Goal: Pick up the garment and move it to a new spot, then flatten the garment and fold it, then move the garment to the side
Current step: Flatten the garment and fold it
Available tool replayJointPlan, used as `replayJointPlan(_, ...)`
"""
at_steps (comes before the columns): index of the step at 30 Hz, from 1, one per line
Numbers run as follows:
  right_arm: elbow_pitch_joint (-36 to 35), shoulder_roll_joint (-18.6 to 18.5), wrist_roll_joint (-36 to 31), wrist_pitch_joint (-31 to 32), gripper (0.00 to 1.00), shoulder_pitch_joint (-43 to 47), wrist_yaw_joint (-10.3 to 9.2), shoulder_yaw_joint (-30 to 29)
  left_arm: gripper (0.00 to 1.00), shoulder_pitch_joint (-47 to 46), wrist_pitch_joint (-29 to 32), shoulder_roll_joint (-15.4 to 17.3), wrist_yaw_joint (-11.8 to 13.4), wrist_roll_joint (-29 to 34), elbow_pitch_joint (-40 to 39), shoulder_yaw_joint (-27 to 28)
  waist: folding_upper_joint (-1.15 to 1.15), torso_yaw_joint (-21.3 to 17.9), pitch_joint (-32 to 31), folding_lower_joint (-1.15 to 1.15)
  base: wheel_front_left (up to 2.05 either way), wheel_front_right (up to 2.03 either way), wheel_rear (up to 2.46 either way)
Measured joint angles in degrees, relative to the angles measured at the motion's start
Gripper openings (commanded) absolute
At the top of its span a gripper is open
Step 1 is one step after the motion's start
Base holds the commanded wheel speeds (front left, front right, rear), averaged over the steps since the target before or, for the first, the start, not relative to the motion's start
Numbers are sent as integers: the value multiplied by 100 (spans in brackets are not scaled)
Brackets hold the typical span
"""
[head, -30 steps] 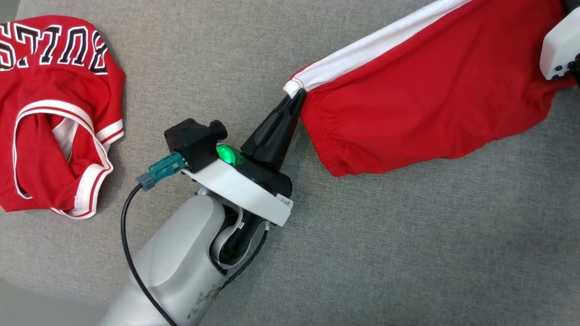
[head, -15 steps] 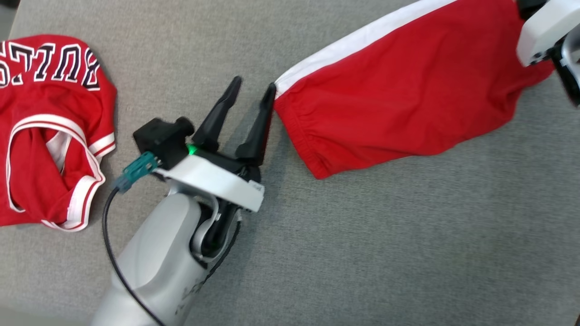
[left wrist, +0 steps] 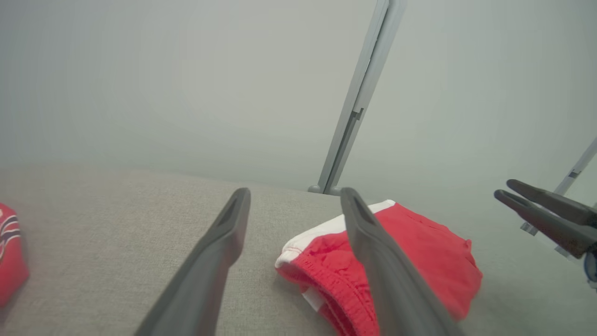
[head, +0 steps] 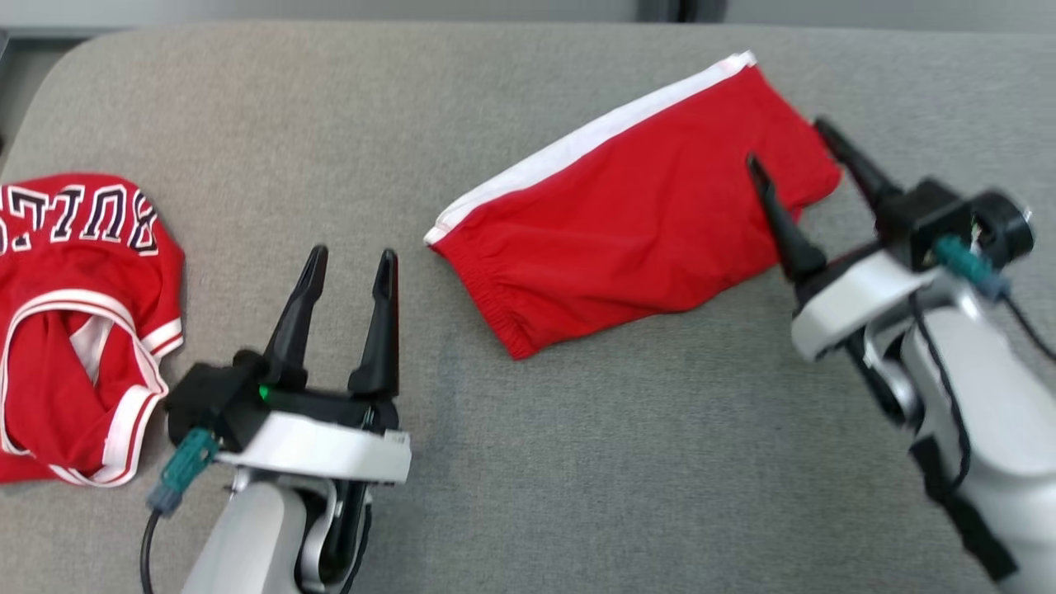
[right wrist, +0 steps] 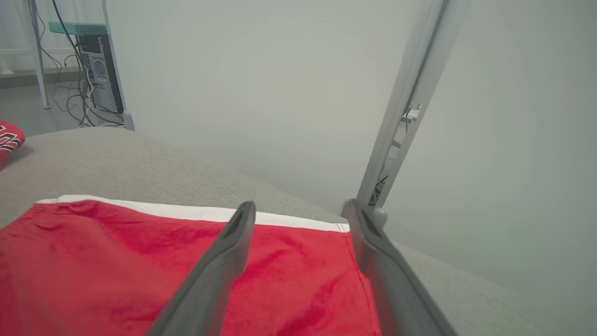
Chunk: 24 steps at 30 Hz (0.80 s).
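The garment is a pair of red shorts point(head: 627, 223) with a white side stripe. It lies folded and flat on the grey padded surface point(head: 577, 462), slanting from centre to upper right. My left gripper point(head: 352, 256) stands open to the left of the waistband corner, apart from the cloth and holding nothing. My right gripper point(head: 786, 142) is open over the shorts' right end, its fingers straddling that edge; whether they touch the cloth I cannot tell. The left wrist view has the shorts point(left wrist: 419, 247) just right of the open left gripper point(left wrist: 295, 192). In the right wrist view the shorts point(right wrist: 116, 261) spread under the open right gripper point(right wrist: 299, 204).
A crumpled red jersey point(head: 74, 313) with white trim and black lettering lies at the left edge of the surface. Behind the far edge are a pale wall and a grey metal post point(left wrist: 354, 107). A computer tower with cables point(right wrist: 100, 70) stands on the floor beyond.
Both grippers have opened; the left let go of the shorts' waistband corner. Both arms have drawn back from the cloth. The head camera has pulled back, so the whole picture has shifted.
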Motion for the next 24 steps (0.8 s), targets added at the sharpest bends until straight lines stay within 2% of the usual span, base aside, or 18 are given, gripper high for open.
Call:
replayJointPlan(14,-940,426,75,0,100,2249,0,-978,100,1221,-1,-178,-70,826,-693,661,0,-362,-845,0,0,0,0)
replayJointPlan(24,-1082,509,220,0,100,2770,0,-1463,100,1610,0,-183,87,864,-867,620,0,-335,-1060,0,0,0,0)
